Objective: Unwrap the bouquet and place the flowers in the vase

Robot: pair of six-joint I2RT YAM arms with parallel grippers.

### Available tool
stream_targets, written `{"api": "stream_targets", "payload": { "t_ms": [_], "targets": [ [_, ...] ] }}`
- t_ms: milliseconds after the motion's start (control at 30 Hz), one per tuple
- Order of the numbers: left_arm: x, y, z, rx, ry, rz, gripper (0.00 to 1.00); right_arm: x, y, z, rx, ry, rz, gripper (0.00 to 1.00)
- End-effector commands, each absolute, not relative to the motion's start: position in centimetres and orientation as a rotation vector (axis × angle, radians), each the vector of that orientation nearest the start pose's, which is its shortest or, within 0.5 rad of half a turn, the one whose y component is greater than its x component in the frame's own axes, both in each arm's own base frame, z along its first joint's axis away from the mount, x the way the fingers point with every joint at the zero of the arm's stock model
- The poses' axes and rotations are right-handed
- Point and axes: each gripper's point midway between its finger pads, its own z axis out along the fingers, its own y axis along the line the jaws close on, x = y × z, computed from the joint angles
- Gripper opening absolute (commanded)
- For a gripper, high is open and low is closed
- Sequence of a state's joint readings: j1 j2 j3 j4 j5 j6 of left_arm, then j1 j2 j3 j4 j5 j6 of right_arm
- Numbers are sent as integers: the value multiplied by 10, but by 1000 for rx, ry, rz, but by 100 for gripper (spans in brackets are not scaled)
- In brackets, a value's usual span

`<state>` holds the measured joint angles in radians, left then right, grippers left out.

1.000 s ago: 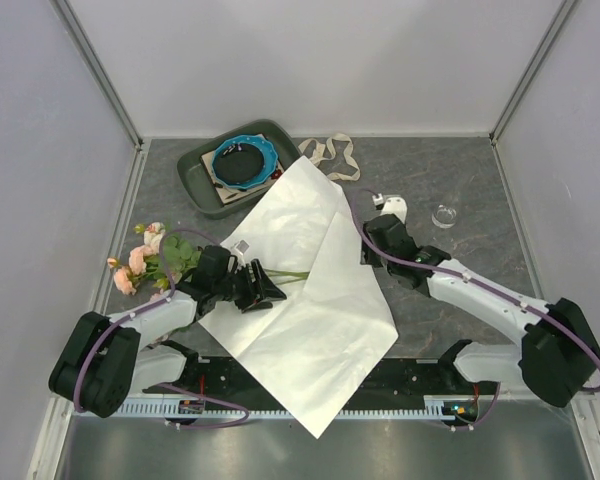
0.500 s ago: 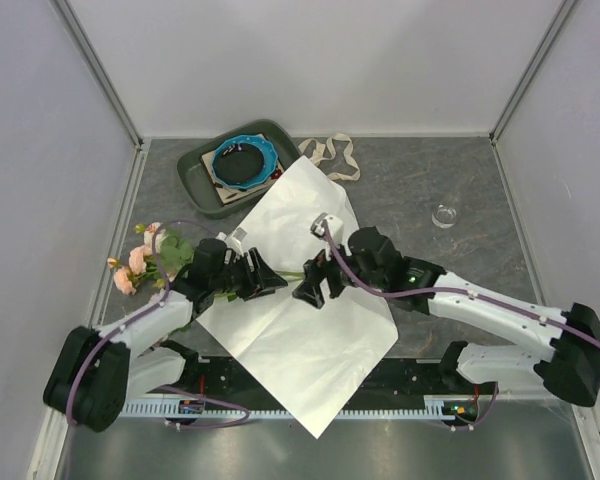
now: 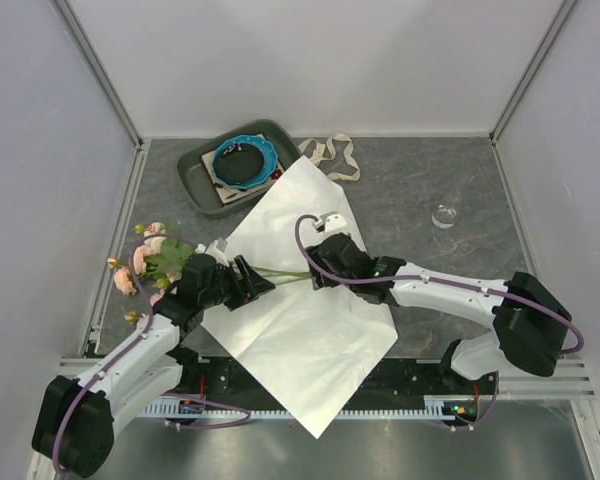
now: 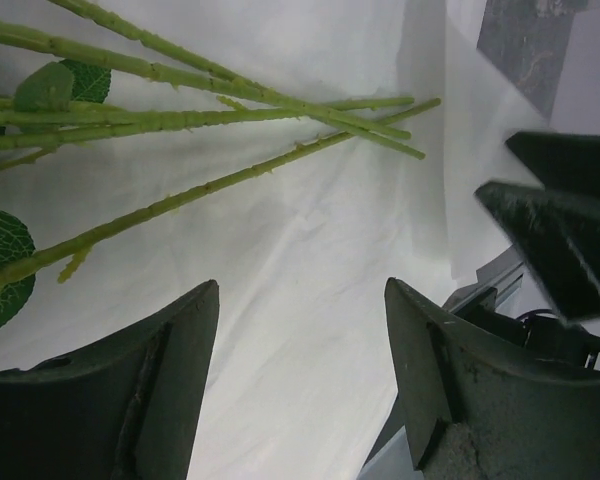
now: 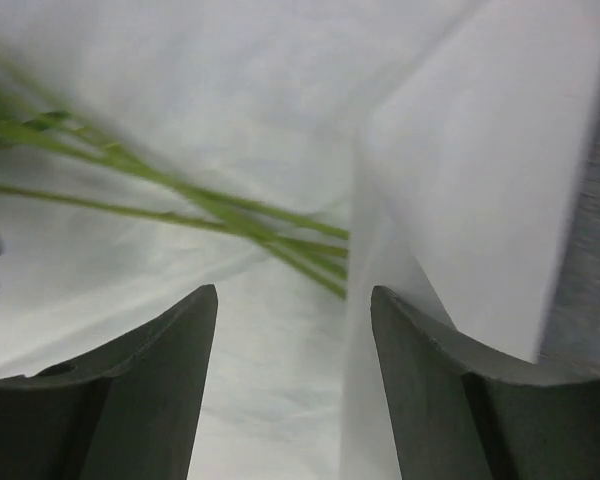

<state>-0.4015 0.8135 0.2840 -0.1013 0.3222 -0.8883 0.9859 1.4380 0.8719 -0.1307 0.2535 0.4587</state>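
The top view is bright and evenly lit, with soft light from above. The white paper (image 3: 310,330) is almost overexposed, and its folds show only as faint grey shadows. The arms throw short, soft shadows on the grey desk (image 3: 460,180). In the left wrist view the stems (image 4: 230,110) are sharp, but the fingers (image 4: 150,400) of the left gripper (image 4: 300,288) are dark and slightly soft. The right wrist view is blurred: the stems smear and the paper edges are not crisp.
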Motion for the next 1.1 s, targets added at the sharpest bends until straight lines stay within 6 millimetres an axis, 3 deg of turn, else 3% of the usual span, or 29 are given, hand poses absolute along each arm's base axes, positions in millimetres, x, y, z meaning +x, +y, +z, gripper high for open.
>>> {"api": "stream_targets", "payload": {
  "t_ms": [0,33,67,133,233,333,367,400,433,467,600,700,733,800,833,967,1067],
  "targets": [
    [203,-177,77,-417,2336,-1029,74,282,204,119,-180,2158,-17,71],
    [205,-178,77,-412,2333,-1029,74,289,181,117,-124,2167,-69,72],
    [205,-179,77,-408,2335,-1035,74,290,170,123,-92,2153,-74,73],
    [206,-180,79,-403,2332,-1042,74,289,140,115,-45,2176,-144,74],
    [207,-181,80,-400,2329,-1045,74,282,102,114,4,2172,-301,76],
    [208,-180,85,-396,2318,-1039,74,278,73,128,39,2131,-465,80],
    [209,-179,87,-397,2311,-1032,74,283,81,144,42,2118,-423,80],
    [211,-180,90,-394,2303,-1031,75,283,96,148,3,2147,-322,81],
    [212,-180,91,-390,2297,-1031,75,280,117,159,-51,2129,-229,82],
    [214,-181,94,-385,2294,-1038,75,279,135,183,-83,2081,-126,83],
    [216,-184,93,-382,2310,-1044,75,251,227,228,-291,1999,284,89],
    [216,-184,91,-385,2308,-1050,75,250,270,221,-391,2017,401,91],
    [216,-184,92,-385,2306,-1049,75,245,292,204,-469,2058,473,92],
    [214,-182,90,-391,2310,-1042,75,245,316,197,-513,2058,555,91],
    [213,-182,91,-391,2310,-1041,75,245,324,182,-534,2092,578,90],
    [211,-178,95,-379,2302,-1014,75,272,315,152,-424,2168,619,75],
    [210,-172,97,-373,2301,-982,75,303,260,122,-236,2238,440,67]
  ]
}}
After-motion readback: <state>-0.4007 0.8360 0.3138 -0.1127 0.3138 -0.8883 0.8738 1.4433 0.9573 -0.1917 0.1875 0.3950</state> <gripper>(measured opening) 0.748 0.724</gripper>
